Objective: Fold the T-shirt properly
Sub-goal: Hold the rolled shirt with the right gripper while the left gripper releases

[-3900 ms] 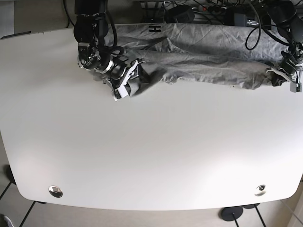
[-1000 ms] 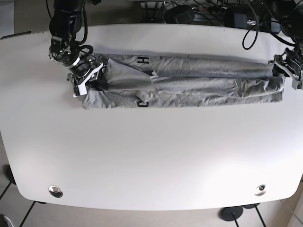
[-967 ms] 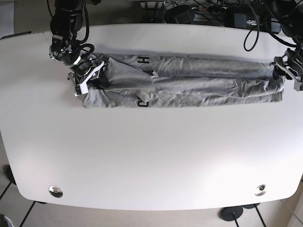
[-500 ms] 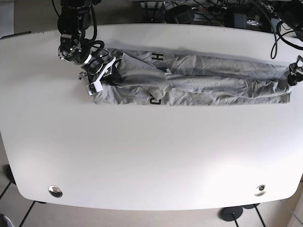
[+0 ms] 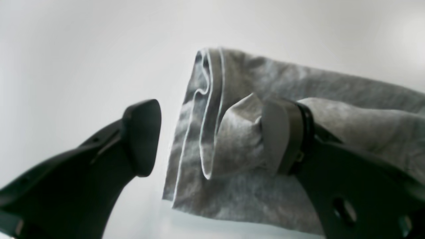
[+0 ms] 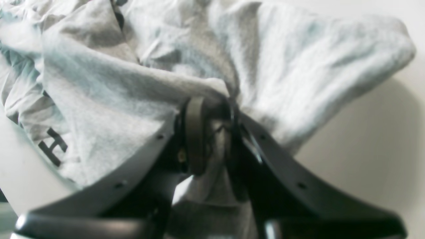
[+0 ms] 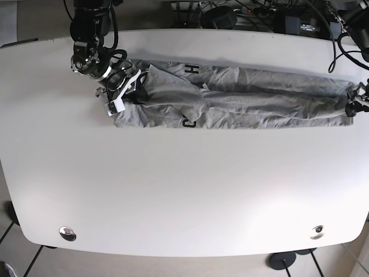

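the right gripper (image 6: 212, 132) hides the t-shirt (image 6: 132, 76) fold it pinches.

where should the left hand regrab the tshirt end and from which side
Judging by the left wrist view, take the hemmed corner of the T-shirt, coming in from the open table beyond that end. The layers there are stacked with edges offset, and the left hand is open, one finger on the cloth. The right hand pinches the other end.

Matt grey cloth T-shirt (image 7: 242, 98)
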`<action>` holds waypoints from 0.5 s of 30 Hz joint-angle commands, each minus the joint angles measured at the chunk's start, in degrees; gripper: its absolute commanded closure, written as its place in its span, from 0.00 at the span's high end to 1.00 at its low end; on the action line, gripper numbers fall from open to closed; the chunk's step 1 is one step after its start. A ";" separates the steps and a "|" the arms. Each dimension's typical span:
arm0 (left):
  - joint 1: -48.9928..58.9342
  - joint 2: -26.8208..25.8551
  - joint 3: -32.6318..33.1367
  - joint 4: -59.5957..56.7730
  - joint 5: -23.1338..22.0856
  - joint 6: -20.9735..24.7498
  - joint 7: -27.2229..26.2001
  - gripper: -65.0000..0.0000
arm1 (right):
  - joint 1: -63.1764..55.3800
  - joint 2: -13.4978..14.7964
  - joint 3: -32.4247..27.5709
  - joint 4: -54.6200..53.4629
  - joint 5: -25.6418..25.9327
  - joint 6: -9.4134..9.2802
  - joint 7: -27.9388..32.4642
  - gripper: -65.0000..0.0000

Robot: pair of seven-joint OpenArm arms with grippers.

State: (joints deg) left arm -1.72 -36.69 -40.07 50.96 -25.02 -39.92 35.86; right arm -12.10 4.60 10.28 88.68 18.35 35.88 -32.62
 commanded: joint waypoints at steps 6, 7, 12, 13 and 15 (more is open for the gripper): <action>-0.79 -2.21 0.21 -7.66 3.52 -0.08 -7.68 0.68 | 0.45 0.28 0.31 0.68 0.86 0.12 0.67 0.16; -0.79 -2.21 1.35 -8.45 3.78 -0.08 -8.30 0.69 | 0.45 0.28 0.31 0.68 0.86 0.21 0.75 0.16; -0.79 -1.69 3.81 -9.25 3.70 -0.08 -8.03 0.69 | 0.27 0.19 0.13 0.68 0.77 0.12 2.60 0.16; -0.79 -1.51 3.99 -9.25 3.70 -0.08 -7.94 0.68 | 0.27 0.19 0.05 0.68 0.95 0.12 2.60 0.16; -0.79 -0.54 5.92 -9.07 3.70 -0.08 -6.27 0.68 | 0.27 0.19 0.05 0.68 0.95 0.03 2.60 0.16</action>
State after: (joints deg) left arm -2.39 -36.93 -34.24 41.85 -22.35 -39.70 26.72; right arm -12.27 4.58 10.39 88.55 18.28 35.86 -31.48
